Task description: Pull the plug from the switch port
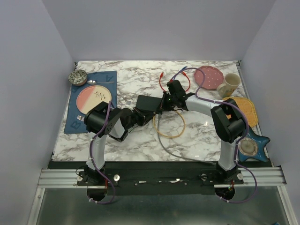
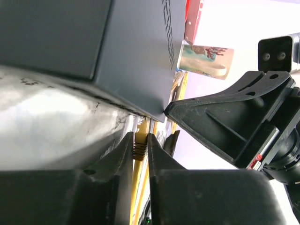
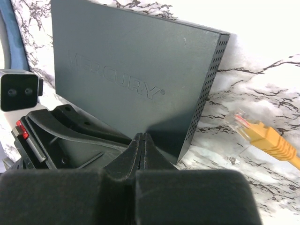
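Note:
The switch [image 1: 149, 103] is a flat black box on the marble table; it also shows in the left wrist view [image 2: 117, 56] and the right wrist view [image 3: 140, 70]. My left gripper [image 2: 140, 140] is shut on the ribbed boot of a yellow plug [image 2: 140, 146], whose front end meets the switch's edge. I cannot tell whether it sits in a port. Its yellow cable [image 1: 168, 125] loops on the table. My right gripper [image 3: 143, 137] is shut and empty, its tips resting on the switch's top face. Another yellow plug [image 3: 262, 138] lies loose beside the switch.
A red cable [image 1: 161, 83] lies behind the switch. A pink plate [image 1: 208, 77], a cup [image 1: 228, 85], an orange mat [image 1: 247, 110] and a blue star dish [image 1: 253, 146] stand at the right. A blue placemat [image 1: 79, 119] with a plate and a bowl [image 1: 78, 77] are at the left.

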Motion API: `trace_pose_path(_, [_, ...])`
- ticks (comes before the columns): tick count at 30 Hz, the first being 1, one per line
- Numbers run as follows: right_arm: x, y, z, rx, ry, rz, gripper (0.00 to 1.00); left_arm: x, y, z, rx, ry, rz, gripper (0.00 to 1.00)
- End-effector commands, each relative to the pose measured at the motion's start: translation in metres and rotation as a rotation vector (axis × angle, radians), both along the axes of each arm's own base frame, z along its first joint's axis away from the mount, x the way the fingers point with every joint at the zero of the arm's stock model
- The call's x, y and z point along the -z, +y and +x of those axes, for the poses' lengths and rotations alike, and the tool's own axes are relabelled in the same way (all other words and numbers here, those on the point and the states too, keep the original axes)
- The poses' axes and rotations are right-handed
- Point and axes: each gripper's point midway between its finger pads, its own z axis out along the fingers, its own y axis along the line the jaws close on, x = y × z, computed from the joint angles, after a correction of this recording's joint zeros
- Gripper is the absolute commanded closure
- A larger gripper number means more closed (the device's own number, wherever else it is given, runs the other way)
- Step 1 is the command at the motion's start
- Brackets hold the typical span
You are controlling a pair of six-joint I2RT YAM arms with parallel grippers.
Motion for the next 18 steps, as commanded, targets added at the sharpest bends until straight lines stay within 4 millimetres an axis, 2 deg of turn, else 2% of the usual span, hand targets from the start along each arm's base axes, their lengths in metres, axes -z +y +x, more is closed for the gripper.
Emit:
trace_pose_path(1, [0.052,-0.021,-0.035,-0.01,0.152,-0.116,0.99,0.069,0.032,-0.011,-0.168,0.296,0.091,0.83])
trace_pose_path(5, [0.054,-0.021,-0.037,-0.013,0.155,-0.116,0.99,0.069,0.034,-0.01,-0.18,0.299,0.117,0.86])
trace_pose_path(9, [0.056,-0.022,-0.039,-0.01,0.157,-0.118,0.99,0.069,0.032,-0.009,-0.174,0.292,0.132,1.0])
trace_pose_path(13, [0.043,-0.025,-0.037,-0.003,0.112,-0.118,0.99,0.071,0.032,-0.013,-0.165,0.293,0.124,1.0])
trace_pose_path(14, [0.033,-0.024,-0.036,-0.006,0.09,-0.109,0.99,0.072,0.031,-0.015,-0.157,0.29,0.116,1.0])
trace_pose_path(18, [0.021,-0.018,-0.044,-0.043,0.054,-0.105,0.99,0.076,0.033,-0.02,-0.157,0.296,0.105,1.0])
